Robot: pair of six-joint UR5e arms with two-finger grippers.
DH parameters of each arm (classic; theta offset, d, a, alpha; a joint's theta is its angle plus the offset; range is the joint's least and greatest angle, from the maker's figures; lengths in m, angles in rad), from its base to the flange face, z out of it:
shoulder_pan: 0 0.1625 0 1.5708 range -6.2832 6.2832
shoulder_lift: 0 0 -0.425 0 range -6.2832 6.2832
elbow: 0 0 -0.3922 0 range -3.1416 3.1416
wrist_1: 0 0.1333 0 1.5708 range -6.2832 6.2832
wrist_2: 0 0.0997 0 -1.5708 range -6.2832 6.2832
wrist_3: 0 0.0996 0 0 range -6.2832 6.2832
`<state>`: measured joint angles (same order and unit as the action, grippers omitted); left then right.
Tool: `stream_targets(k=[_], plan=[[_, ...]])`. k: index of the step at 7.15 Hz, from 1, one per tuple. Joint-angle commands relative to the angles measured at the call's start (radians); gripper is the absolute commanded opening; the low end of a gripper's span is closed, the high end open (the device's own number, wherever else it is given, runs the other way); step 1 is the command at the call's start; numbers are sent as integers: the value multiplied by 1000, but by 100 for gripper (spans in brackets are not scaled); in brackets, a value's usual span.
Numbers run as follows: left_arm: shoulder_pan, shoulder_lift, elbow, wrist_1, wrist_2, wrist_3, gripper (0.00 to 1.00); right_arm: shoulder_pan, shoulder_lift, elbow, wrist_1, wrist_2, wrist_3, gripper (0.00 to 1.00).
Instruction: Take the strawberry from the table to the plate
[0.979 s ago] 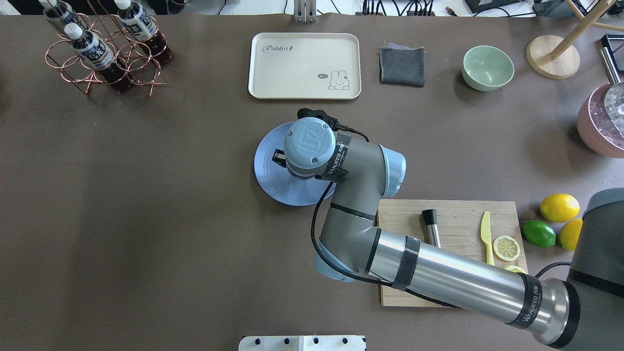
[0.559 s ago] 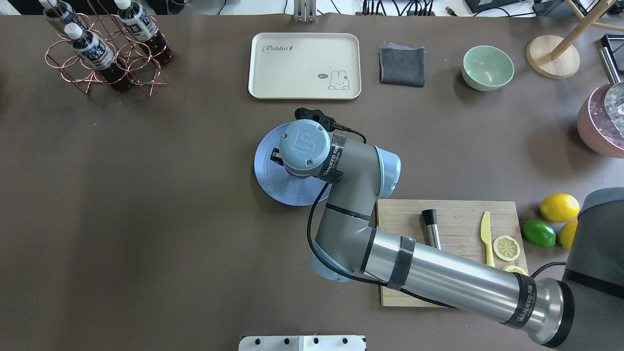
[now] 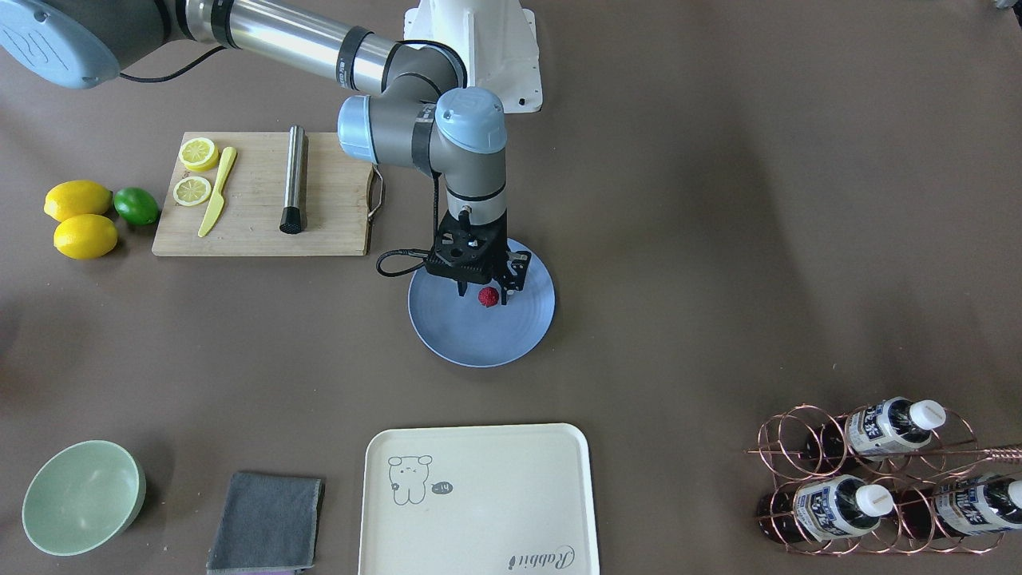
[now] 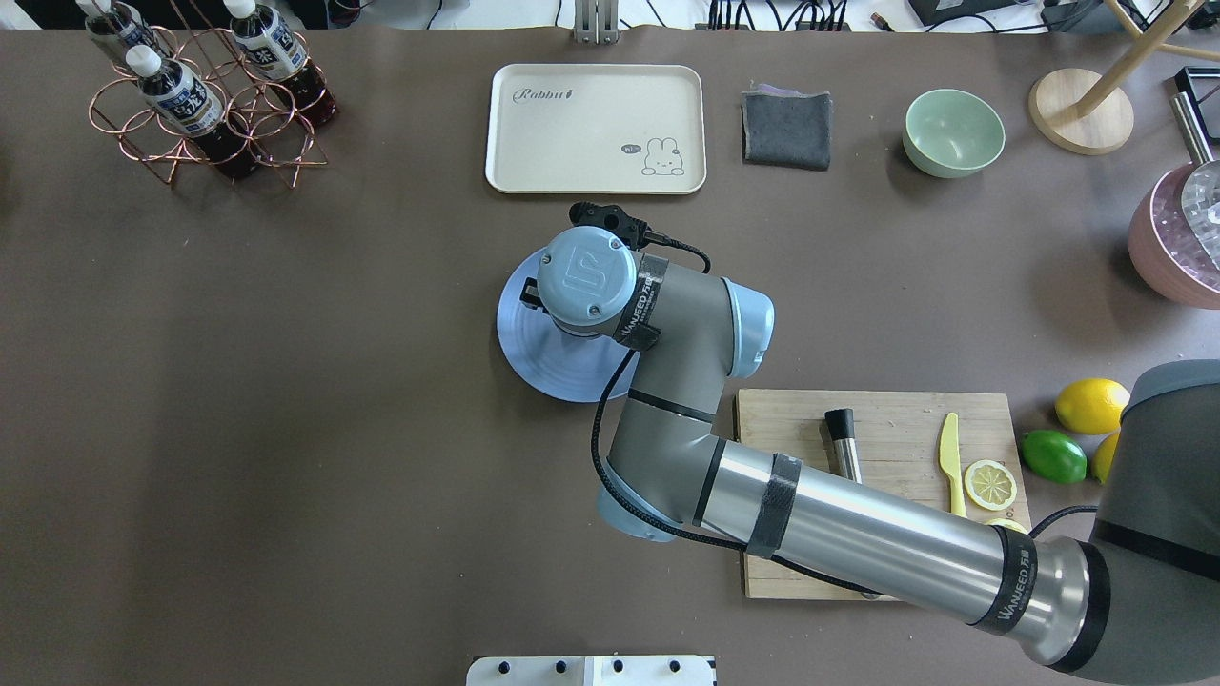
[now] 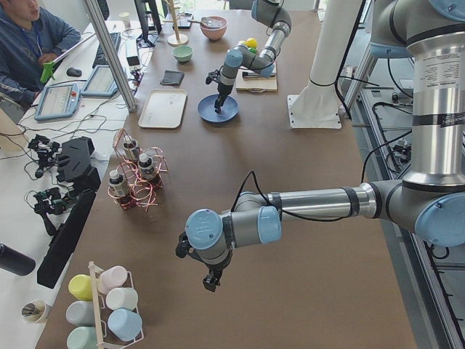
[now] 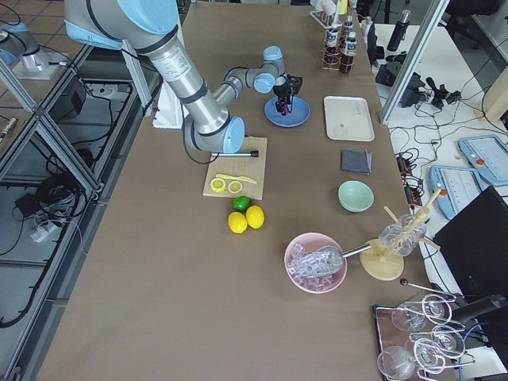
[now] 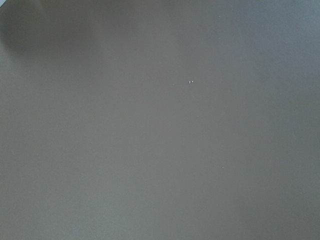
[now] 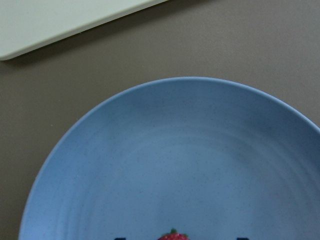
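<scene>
The strawberry [image 3: 488, 297], small and dark red, lies on the light-blue plate [image 3: 479, 343] at the middle of the table [image 3: 718, 239]. My right gripper [image 3: 485, 294] points down over the plate and is open, one finger on each side of the berry. In the right wrist view the strawberry [image 8: 172, 236] peeks in at the bottom edge, on the plate [image 8: 150, 150]. From overhead the right wrist hides the berry; only the plate [image 4: 534, 353] shows. My left gripper [image 5: 211, 280] hangs well above bare table far off; I cannot tell its state.
A cream tray [image 3: 479, 495] lies just beyond the plate. The wooden cutting board [image 3: 255, 216] with lemon slices, a yellow knife and a metal cylinder sits beside my right arm. Lemons and a lime [image 3: 80, 216], a green bowl [image 3: 80, 495], a grey cloth [image 3: 267, 523] and a bottle rack [image 3: 878, 479] stand further out.
In the overhead view my right wrist has shifted a little to the left and further out over the plate. Everything else on the table stays put.
</scene>
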<state>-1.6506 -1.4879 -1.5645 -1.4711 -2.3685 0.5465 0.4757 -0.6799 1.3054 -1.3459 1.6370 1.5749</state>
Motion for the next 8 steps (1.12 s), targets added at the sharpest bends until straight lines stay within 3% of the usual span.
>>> stream_targets(k=[1,3,6,8], plan=[[0,1,3,0,0,1,99,85,-3,15,-21,112,-41,100],[0,0,3,-1,0,3,99,203,-70,131,-134,229,-204,100],[0,-2,3,0,0,-5,99,413,-457,416,-159,364,-632,100],[2,-11,-2,5,2,-6,99,547,-651,513,-153,438,-848,100]])
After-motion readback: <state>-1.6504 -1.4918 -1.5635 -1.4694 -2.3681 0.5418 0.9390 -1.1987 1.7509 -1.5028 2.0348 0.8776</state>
